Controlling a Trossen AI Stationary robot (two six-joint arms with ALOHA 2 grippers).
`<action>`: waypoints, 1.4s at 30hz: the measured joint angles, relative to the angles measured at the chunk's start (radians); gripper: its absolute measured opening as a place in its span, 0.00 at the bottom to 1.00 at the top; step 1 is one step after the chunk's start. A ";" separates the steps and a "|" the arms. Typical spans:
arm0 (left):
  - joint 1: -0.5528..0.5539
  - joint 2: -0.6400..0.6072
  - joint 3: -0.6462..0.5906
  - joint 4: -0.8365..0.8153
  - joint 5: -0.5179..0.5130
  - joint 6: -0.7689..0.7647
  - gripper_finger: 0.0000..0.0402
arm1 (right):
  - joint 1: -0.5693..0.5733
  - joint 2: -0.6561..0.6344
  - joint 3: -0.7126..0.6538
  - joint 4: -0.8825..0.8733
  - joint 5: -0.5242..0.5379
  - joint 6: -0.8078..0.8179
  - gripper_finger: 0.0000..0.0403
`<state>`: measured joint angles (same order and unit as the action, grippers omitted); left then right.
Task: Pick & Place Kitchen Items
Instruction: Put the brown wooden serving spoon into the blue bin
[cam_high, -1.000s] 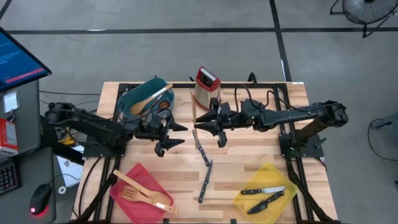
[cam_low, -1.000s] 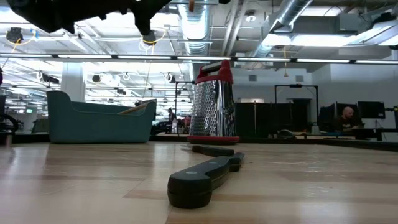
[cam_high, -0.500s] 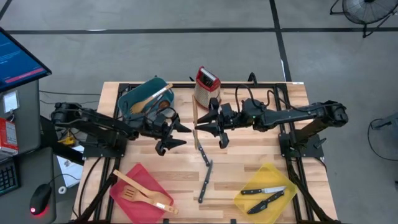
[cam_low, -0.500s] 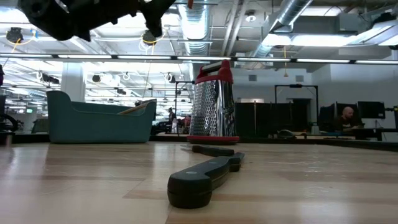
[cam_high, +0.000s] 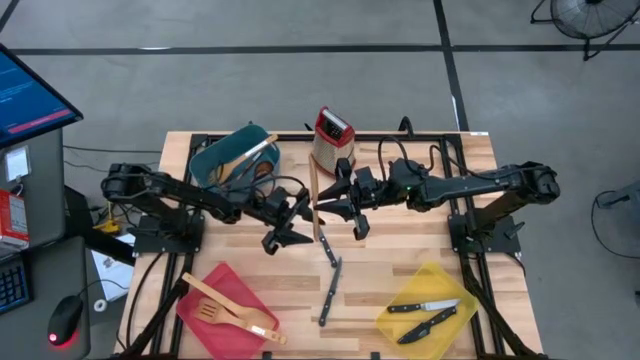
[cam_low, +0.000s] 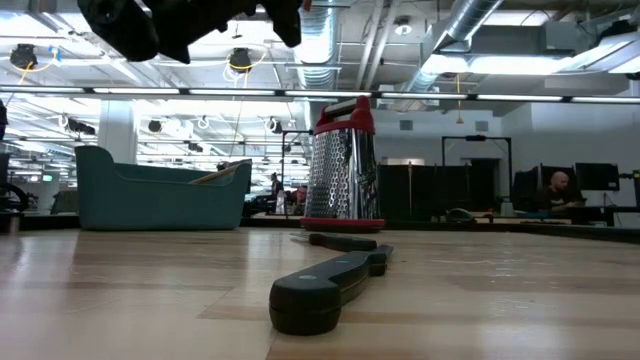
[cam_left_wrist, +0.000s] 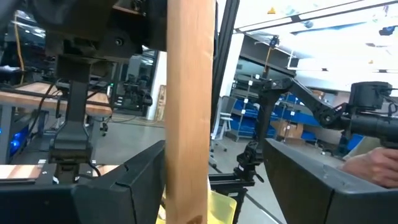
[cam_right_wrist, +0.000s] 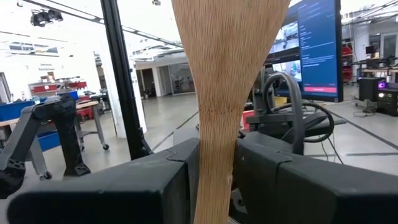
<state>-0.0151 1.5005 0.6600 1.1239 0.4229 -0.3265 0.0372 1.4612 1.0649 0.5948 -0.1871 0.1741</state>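
Note:
My right gripper (cam_high: 324, 204) (cam_right_wrist: 217, 180) is shut on a light wooden utensil (cam_high: 314, 180) above the table's middle. The utensil is upright, with its handle pointing down. My left gripper (cam_high: 300, 222) (cam_left_wrist: 214, 168) is open, with one finger on each side of the utensil's straight handle (cam_left_wrist: 189, 112). Two black-handled knives (cam_high: 326, 245) (cam_high: 328, 297) lie flat on the table below; they also show in the low view (cam_low: 325, 285). My left arm shows at the top of the low view (cam_low: 180, 20). My right gripper pinches the utensil between its two fingers where the slim handle widens into the blade (cam_right_wrist: 217, 134). The fingers come level from the table's right and lie across it. The utensil is lifted clear of the table. My left gripper: one finger (cam_left_wrist: 143, 174) stands right beside the handle; whether it touches, I cannot tell.
A teal bin (cam_high: 232, 158) with wooden spoons stands at the far left, and a red-topped steel grater (cam_high: 332, 140) at the far middle. A red bin (cam_high: 222, 308) with wooden spatulas is at the near left. A yellow bin (cam_high: 428, 312) with knives is at the near right.
My left gripper has gone toward the table's right edge, from beside the teal bin to the wooden utensil, and its open fingers now stand around the handle. My right gripper and the utensil have kept still.

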 joint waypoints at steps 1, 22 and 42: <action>0.000 0.002 0.004 -0.001 0.003 0.000 0.60 | 0.000 0.000 0.000 -0.003 0.000 0.000 0.20; 0.001 -0.008 0.005 -0.002 0.048 0.009 0.16 | 0.001 0.000 0.000 -0.003 -0.041 0.003 0.23; 0.004 -0.008 0.005 0.000 0.027 0.032 0.01 | -0.001 -0.014 0.000 -0.094 -0.045 -0.048 0.36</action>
<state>-0.0109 1.4929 0.6647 1.1238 0.4498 -0.2941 0.0364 1.4471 1.0649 0.5005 -0.2324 0.1258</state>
